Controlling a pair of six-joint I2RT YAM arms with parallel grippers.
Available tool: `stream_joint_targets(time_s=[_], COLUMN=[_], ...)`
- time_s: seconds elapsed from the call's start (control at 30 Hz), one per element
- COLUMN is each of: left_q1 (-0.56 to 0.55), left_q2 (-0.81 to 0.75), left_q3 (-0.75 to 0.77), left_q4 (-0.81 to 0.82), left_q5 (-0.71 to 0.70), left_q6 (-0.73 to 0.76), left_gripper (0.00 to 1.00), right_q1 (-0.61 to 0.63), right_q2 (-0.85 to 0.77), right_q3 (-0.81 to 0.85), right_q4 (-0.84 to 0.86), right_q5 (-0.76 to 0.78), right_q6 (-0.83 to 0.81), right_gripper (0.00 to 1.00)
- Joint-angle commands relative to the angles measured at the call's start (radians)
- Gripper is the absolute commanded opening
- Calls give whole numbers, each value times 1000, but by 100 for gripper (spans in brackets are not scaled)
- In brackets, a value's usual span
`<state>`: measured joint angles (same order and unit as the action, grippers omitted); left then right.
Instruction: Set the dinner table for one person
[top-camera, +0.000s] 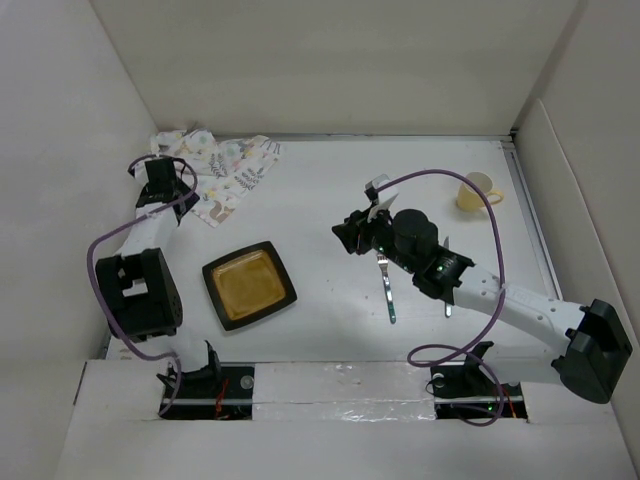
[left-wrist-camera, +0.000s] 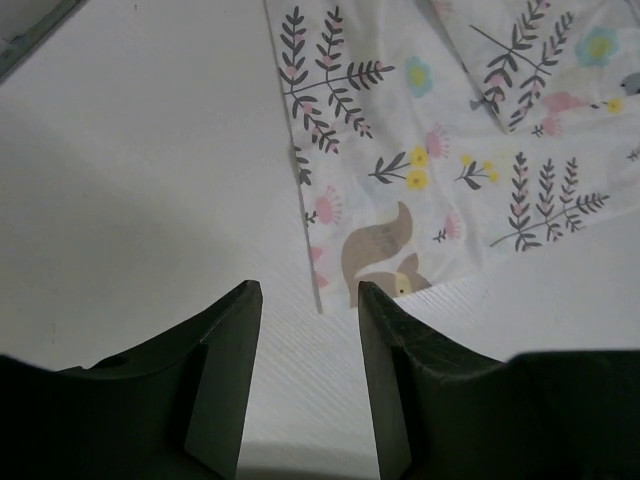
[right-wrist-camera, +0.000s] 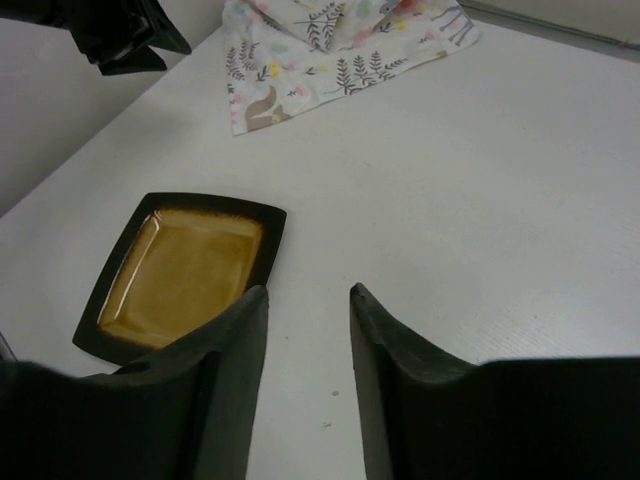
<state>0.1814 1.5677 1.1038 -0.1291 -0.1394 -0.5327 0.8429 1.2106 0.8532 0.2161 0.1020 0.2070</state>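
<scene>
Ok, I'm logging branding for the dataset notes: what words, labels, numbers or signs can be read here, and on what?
None can be read in any view.
The cloth placemat carries only printed pictures: plants, flowers and small animals.
The brown plate, yellow mug and fork show no writing.

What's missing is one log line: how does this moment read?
left tool open, empty, at printed white cloth placemat corner | right tool open, empty, facing brown square ceramic plate | metal fork, yellow mug not held

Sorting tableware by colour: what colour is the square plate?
The plate is amber-brown inside with a black rim, clearest in the right wrist view.
</scene>
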Motion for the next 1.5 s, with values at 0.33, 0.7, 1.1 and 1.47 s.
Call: stream_joint_targets(time_s=[0.33,0.7,1.1,1.47], left_q1=[-52,-71,-271,-603], left_q2=[360,514,568,597], left_q3=[303,378,468,671], left_q4=[-121,-185,-234,-175], left_q5=[-81,-132,-103,116], left_q6=[74,158,203,96], left_gripper=[42,38,0,0], right_q1=[10,10,10,-70], right_q2=[21,44,43,18], right_q3=[20,26,14,1], right_q4=[31,42,55,-18], right_q5=[-16,-21,-4,146], right_q6=[-9,-6,-1,26], right_gripper=[50,51,51,38])
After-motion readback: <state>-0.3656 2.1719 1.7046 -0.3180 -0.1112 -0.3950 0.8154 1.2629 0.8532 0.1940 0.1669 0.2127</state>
